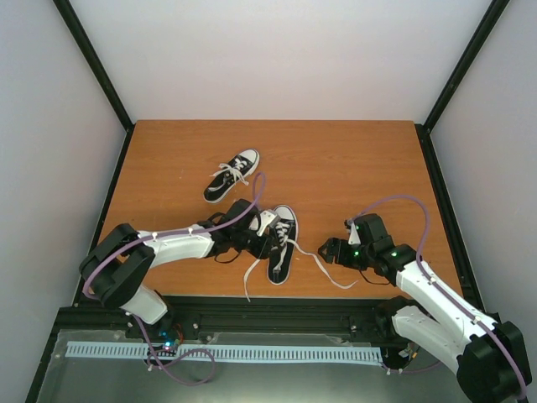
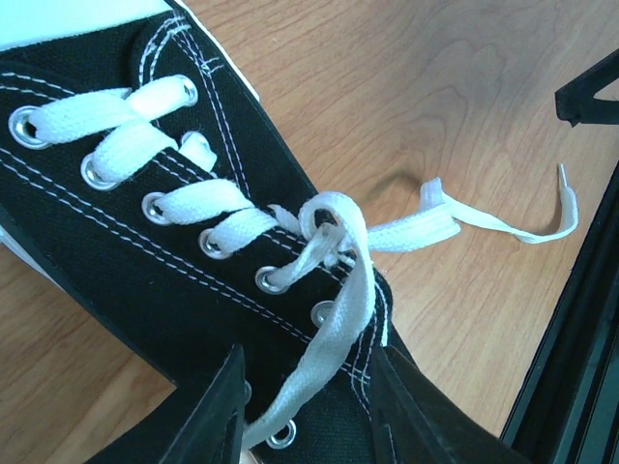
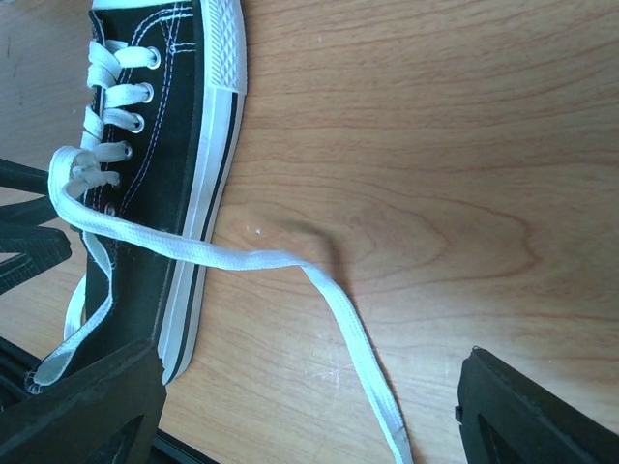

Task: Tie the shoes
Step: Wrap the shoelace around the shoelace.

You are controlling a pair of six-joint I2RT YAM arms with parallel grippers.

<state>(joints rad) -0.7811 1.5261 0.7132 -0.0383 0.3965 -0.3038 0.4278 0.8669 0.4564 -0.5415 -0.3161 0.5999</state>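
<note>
Two black shoes with white soles lie on the wooden table. The far shoe [image 1: 232, 175] lies apart from both arms. The near shoe [image 1: 283, 242] [image 2: 145, 242] [image 3: 160, 145] has its white laces crossed in a loose half knot [image 2: 329, 232]. My left gripper [image 1: 262, 241] [image 2: 309, 425] is over this shoe's eyelets, jaws apart, with one lace strand [image 2: 329, 338] running through the gap untouched. The other strand [image 3: 261, 259] trails right across the table. My right gripper [image 1: 331, 250] [image 3: 309, 425] stands wide open low over that strand's end.
A black rail [image 1: 277, 306] [image 2: 571, 329] runs along the table's near edge, close to the near shoe's heel. White walls with black posts close in the table's sides and back. A purple cable [image 1: 403, 200] loops over each arm.
</note>
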